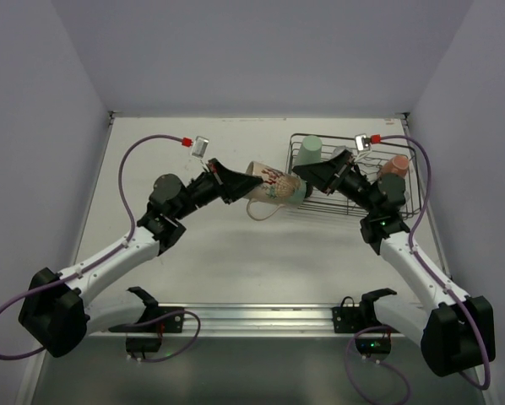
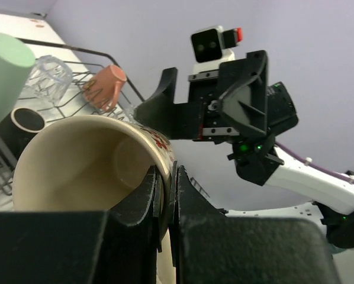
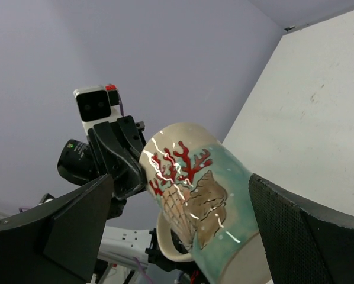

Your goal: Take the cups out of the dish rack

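One mug (image 1: 274, 187), perhaps four cups (image 1: 309, 152), one dish rack (image 1: 409, 196)

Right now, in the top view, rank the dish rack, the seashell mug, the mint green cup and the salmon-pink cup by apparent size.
1. dish rack
2. seashell mug
3. mint green cup and salmon-pink cup: they look alike, so I do not rank them against each other.

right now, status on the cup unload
Left claw shut on mug rim. Right claw open around mug. Mug aloft beside dish rack. Nothing in the way.
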{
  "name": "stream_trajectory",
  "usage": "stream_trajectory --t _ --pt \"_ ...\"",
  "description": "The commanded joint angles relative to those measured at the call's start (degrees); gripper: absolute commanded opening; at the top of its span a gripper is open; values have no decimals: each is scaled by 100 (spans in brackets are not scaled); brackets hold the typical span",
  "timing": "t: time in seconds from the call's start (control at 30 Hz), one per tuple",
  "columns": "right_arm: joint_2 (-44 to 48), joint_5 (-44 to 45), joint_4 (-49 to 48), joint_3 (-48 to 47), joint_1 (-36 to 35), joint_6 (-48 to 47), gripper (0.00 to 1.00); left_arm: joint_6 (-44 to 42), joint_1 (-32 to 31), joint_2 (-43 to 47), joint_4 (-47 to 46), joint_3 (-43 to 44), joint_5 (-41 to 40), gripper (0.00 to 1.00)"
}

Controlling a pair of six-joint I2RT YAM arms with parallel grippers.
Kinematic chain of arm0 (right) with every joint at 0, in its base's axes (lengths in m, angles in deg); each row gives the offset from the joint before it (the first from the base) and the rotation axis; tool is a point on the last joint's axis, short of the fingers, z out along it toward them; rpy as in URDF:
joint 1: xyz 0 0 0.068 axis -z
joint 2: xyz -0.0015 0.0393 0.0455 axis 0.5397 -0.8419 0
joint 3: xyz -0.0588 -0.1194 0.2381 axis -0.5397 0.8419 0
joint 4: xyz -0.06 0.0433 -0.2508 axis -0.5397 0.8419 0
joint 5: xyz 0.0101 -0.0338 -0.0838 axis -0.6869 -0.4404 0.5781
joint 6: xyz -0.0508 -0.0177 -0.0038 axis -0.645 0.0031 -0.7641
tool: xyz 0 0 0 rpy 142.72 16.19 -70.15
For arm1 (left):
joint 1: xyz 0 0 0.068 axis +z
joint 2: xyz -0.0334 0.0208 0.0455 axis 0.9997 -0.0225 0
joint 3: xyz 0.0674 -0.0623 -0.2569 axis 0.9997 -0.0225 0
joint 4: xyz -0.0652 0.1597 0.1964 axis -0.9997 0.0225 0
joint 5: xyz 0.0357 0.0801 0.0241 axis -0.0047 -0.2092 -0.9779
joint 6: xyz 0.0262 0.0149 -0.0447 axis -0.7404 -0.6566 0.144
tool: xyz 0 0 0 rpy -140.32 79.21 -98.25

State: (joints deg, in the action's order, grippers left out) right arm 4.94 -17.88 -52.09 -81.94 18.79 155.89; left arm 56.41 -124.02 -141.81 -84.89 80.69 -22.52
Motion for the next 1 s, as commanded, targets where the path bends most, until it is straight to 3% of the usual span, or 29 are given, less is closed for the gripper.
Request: stream_trajectory --t 0.0,0.23,0.47,0.6,0.83,0.97 --pt "78 -26 -47 -286 -28 -122 99 -135 24 149 -633 449 -324 0" --pt "-81 -26 23 -260 -28 -192 99 -257 15 35 -431 528 -439 0" --pt "287 816 1472 -541 -28 -1386 99 -1742 42 123 1754 1424 -1422 0" --pt "428 932 1807 -541 -20 -1607 99 -2401 374 123 2433 1732 -2055 0" --pt "736 1301 2308 -436 -28 -2046 99 -2947 1421 -561 3890 2487 -2425 0" --pt "921 1319 2352 -182 -46 -2204 99 -3683 1597 -1098 4552 3110 -3766 0"
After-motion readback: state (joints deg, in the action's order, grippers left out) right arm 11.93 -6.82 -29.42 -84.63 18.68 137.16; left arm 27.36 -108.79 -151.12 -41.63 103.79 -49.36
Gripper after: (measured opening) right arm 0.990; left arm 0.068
